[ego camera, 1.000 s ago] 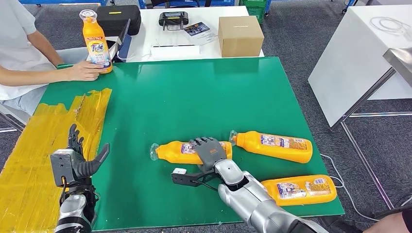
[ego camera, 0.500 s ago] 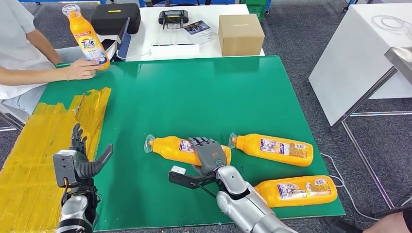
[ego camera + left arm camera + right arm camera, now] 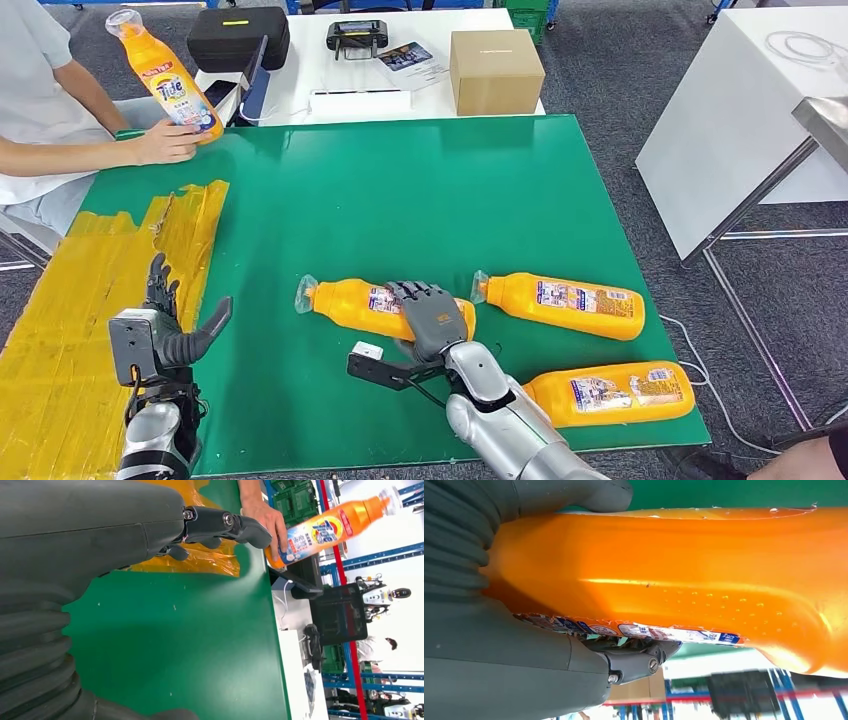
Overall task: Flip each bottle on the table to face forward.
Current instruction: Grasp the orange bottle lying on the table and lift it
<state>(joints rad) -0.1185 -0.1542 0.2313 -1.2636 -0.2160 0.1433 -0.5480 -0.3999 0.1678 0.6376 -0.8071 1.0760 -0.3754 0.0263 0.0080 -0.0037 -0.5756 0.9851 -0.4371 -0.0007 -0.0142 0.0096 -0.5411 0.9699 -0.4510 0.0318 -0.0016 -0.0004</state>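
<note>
Orange plastic detergent bottle (image 3: 385,309) is held on its side just above the green table (image 3: 400,200), my right hand (image 3: 432,318) wrapped over its middle, left hand (image 3: 165,335) spread, holding nothing. That glossy rounded body looks slippery, so it could roll out of my fingers (image 3: 574,495) mid-turn and knock the neighbouring orange bottle (image 3: 565,304).

Your right arm (image 3: 520,425) comes in from the bottom center of the frame, angled up and left. Right hand (image 3: 432,318) is palm down, fingers wrapped over the bottle (image 3: 385,310) it grips, thumb (image 3: 574,495) on the opposite side. Left arm (image 3: 155,440) sits at lower left, forearm upright. Left hand (image 3: 165,325) is raised, fingers spread, holding nothing.
</note>
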